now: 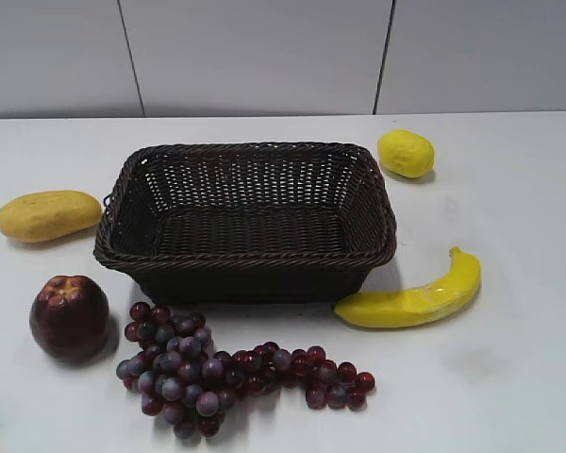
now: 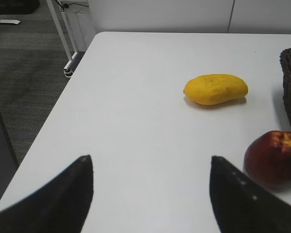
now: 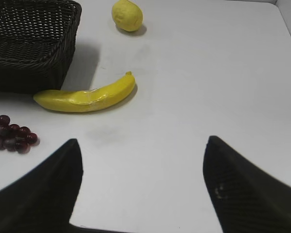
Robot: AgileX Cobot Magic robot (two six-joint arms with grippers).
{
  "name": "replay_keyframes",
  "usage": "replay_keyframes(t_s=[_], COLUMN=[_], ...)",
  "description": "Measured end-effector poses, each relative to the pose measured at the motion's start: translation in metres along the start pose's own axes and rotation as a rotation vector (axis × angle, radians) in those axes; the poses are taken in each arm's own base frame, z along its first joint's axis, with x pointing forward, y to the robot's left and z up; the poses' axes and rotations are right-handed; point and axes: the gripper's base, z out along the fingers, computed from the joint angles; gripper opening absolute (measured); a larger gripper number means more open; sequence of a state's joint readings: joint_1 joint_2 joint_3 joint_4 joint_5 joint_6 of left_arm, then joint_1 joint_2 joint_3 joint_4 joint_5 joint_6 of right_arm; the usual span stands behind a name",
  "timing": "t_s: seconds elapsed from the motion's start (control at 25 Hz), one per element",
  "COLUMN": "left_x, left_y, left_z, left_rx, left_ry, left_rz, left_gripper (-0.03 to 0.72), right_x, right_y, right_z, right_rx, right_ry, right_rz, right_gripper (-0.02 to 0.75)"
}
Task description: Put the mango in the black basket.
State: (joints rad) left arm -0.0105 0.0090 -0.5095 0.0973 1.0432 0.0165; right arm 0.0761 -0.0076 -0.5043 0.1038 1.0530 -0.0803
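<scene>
**Mango lies on the table left of the basket, both grippers spread wide**

The mango (image 1: 48, 214) lies on its side on the white table (image 1: 509, 283), at about nine o'clock from the black basket (image 1: 246, 219) and just beside its left rim, not touching it. In the left wrist view the mango (image 2: 216, 89) sits at about one o'clock from the left gripper (image 2: 150, 187), well apart from its wide-spread fingers. A dark red apple (image 1: 69, 317) stands at eight o'clock from the basket, near the mango. A bunch of purple-red grapes (image 1: 217, 370) lies at six o'clock. A banana (image 1: 414, 296) lies at four o'clock, its end close to the basket's corner. A lemon (image 1: 405, 153) sits at two o'clock. The right gripper (image 3: 141, 179) is wide apart over bare table, holding nothing. No writing is readable anywhere.
</scene>
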Motion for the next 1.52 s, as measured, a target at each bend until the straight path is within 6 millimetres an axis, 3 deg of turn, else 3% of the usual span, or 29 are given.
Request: replay_keyframes(t_s=[0.6, 0.84, 1.12, 1.52], left_x=[-0.002, -0.046, -0.095, -0.144], left_y=[0.001, 0.003, -0.004, -0.01], left_z=[0.0, 0.01, 0.08, 0.204], left_rx=[-0.008, -0.023, 0.012, 0.047], left_ry=[-0.009, -0.214, -0.217, 0.084], left_rz=[0.005, 0.032, 0.065, 0.306], left_gripper=[0.54, 0.54, 0.539, 0.571], right_x=[0.0, 0.0, 0.0, 0.0], right_y=[0.0, 0.0, 0.0, 0.0], right_z=[0.0, 0.0, 0.0, 0.0], right_rx=[0.001, 0.001, 0.001, 0.001], right_ry=[-0.001, -0.001, -0.001, -0.001], right_rz=[-0.001, 0.0, 0.0, 0.0], right_gripper=[0.593, 0.593, 0.593, 0.593])
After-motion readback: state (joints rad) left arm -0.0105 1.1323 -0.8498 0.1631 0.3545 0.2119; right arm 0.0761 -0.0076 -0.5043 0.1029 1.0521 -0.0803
